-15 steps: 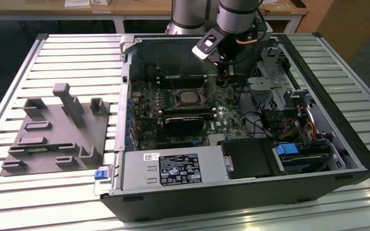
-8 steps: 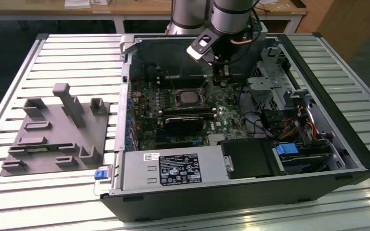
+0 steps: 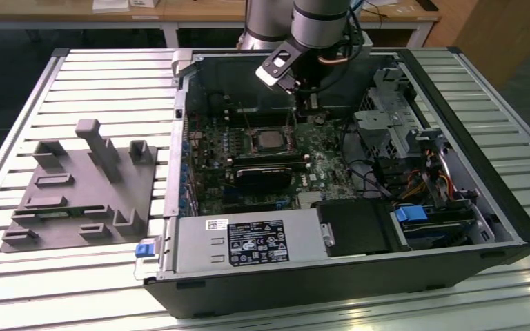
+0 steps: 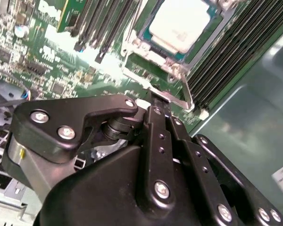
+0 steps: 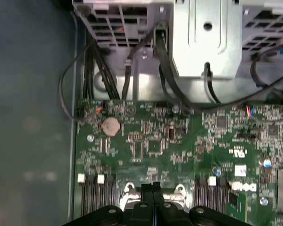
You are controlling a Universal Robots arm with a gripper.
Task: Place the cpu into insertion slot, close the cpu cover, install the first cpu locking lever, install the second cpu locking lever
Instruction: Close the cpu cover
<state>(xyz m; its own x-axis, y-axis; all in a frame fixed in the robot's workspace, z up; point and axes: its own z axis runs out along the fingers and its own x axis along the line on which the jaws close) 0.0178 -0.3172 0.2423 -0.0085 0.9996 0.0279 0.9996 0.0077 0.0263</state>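
A silver-grey slatted metal table (image 3: pixel 90 76) carried a black open computer case (image 3: pixel 486 172). A grey moulded plastic fixture (image 3: pixel 76 186) lay on the exterior view's left, and light wooden desks (image 3: pixel 201 10) stood behind. The small square silver-faced cpu (image 4: pixel 181 23) sat in the silver-rimmed insertion slot (image 3: pixel 251 138) on the green circuit board (image 5: pixel 151 141). The black claw (image 4: pixel 153 101) hung just beside that socket's edge, clenched, with its fingers pressed together. Whether they pinched the thin silvery wire lever (image 4: pixel 181 92) could not be told.

Print on the power supply label (image 3: pixel 256 243) is illegible.
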